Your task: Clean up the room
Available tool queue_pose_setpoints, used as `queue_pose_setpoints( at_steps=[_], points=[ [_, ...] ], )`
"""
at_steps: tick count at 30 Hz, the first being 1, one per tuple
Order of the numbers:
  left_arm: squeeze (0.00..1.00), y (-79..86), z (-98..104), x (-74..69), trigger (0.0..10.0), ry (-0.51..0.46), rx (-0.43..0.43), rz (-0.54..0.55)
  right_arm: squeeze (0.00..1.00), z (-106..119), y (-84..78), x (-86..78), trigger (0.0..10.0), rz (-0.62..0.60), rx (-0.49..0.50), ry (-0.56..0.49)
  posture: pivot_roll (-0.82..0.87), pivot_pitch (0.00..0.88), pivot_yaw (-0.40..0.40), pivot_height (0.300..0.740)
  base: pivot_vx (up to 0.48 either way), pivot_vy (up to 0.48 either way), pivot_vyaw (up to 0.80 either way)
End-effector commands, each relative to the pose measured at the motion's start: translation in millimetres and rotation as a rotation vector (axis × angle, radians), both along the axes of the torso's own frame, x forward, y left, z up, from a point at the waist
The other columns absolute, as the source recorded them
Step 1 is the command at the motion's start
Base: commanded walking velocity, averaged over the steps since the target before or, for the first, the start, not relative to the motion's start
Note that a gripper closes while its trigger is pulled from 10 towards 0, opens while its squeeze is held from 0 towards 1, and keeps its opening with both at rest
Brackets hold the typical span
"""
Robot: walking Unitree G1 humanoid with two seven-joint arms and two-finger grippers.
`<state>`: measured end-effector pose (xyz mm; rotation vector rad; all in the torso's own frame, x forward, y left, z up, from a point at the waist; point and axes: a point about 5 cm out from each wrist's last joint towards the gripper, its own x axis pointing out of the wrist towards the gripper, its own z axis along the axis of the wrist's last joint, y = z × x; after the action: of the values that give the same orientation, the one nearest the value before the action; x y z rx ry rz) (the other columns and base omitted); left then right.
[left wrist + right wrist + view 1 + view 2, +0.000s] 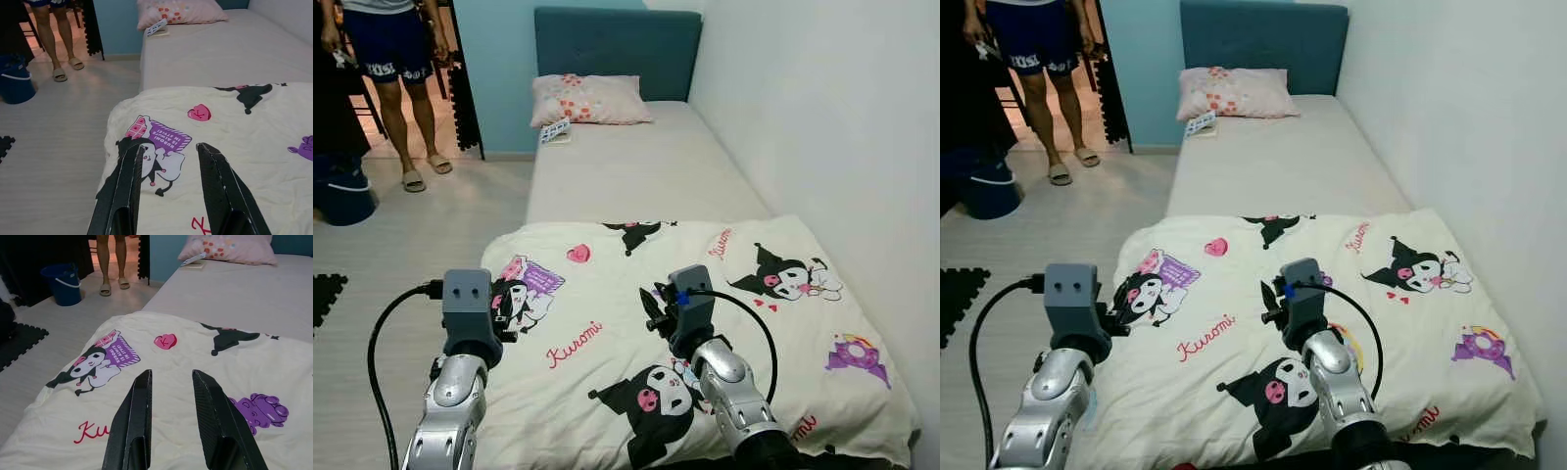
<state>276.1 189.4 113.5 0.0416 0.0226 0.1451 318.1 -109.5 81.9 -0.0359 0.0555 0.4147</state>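
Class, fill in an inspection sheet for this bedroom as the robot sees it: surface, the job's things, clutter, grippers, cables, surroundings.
Surface: bed, bare mattress at the head end.
Job's things: cream cartoon-print blanket spread over the foot end; pink pillow against the blue headboard.
Clutter: small book on the mattress beside the pillow.
Grippers: left gripper and right gripper both open, above the blanket, holding nothing.
Cables: black cable looping at the left arm, another at the right arm.
Surroundings: person standing by the doorway; blue bucket on the floor; white wall along the bed.
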Motion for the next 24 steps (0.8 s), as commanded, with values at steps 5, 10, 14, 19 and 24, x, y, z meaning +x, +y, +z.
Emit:
queue_pose_setpoints(
  at_steps=[5, 10, 14, 19, 24],
  points=[
    [0.00, 2.2, 3.5, -0.8, 10.0, -0.014, 0.008, 0.004, 0.00, -2.0, 0.2, -1.6, 10.0, -0.005, 0.012, 0.003, 0.10, 0.013, -0.095, 0.740, 0.000, 0.000, 0.00],
    [0.00, 2.1, 3.9, -0.6, 10.0, -0.011, 0.012, -0.002, 0.00, -2.1, 0.1, -0.7, 10.0, -0.014, 0.020, 0.005, 0.10, 0.013, -0.099, 0.740, 0.000, 0.000, 0.00],
    [0.00, 1.3, 3.6, -0.7, 10.0, -0.006, 0.010, -0.012, 0.00, -1.8, 0.5, 0.2, 10.0, -0.014, 0.025, 0.006, 0.10, 0.013, -0.101, 0.740, 0.000, 0.000, 0.00],
    [0.00, -1.7, 4.3, -1.6, 10.0, -0.011, 0.006, -0.035, 0.00, -1.3, 1.3, 0.7, 10.0, -0.011, 0.030, 0.005, 0.10, 0.014, -0.099, 0.740, 0.000, 0.335, 0.00],
    [0.00, -2.8, 4.7, -1.7, 10.0, -0.014, 0.004, -0.043, 0.00, -1.3, 1.1, 0.4, 10.0, -0.013, 0.031, 0.004, 0.10, 0.016, -0.099, 0.740, 0.000, 0.480, 0.00]
  ],
)
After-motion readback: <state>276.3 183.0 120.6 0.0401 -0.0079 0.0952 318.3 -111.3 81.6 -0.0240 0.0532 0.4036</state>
